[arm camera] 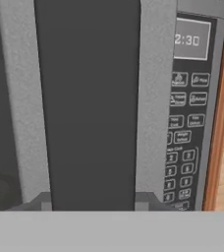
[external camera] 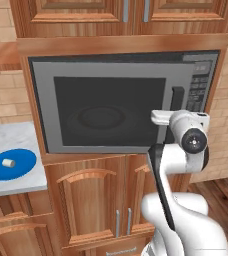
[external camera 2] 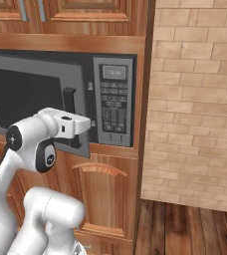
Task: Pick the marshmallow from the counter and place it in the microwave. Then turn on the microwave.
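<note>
The gripper (external camera 2: 85,124) sat at the microwave's (external camera: 46,105) black vertical handle (arm camera: 87,98), its jaws apparently straddling the bar; whether they clamped it could not be told. The marshmallow (external camera: 7,162) lay on the round blue plate (external camera: 23,167) on the counter (external camera: 11,135), well apart. Opening the door well probably meant gripping firmly, then pulling along the door's arc, not straight back.
</note>
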